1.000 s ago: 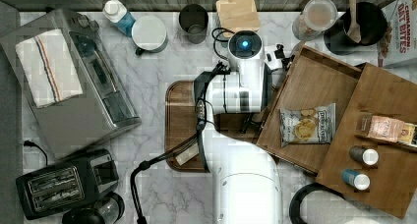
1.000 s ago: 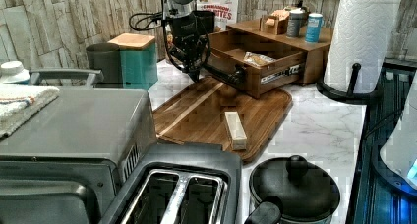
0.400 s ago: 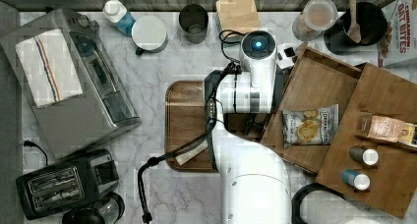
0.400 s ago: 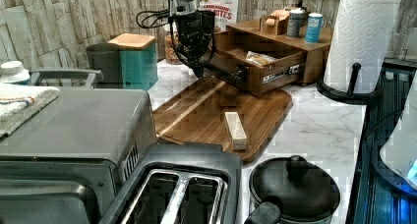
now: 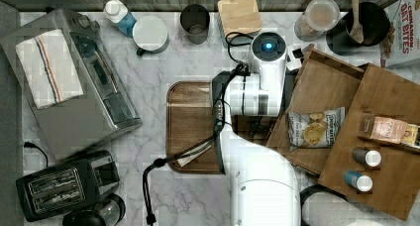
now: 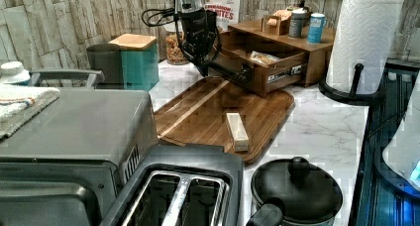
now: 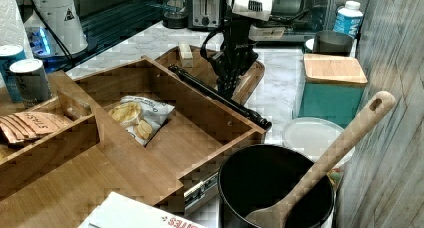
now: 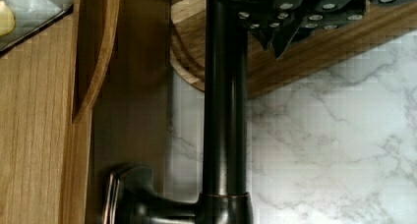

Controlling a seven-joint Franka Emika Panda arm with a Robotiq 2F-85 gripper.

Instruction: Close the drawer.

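Drawer stands pulled out from its wooden cabinet at the top view's right, a bag of chips lying on its floor. Read across the top view from the left: a toaster oven with a striped towel on it, a black toaster below, then a dark wooden serving tray at the centre of the marble counter, with the white robot arm reaching over it.

In the left view, the gripper hangs at the drawer's front, just beside its dark bar handle; a small wooden block lies on the tray nearer the camera, and a paper towel roll stands at the left view's right.

In the right view, the gripper points down against the handle, tray behind it, a black pot with a wooden spoon in front.

In the wrist view, the handle runs lengthwise past the fingertips, which sit close to the bar. The fingers are almost pressed together.
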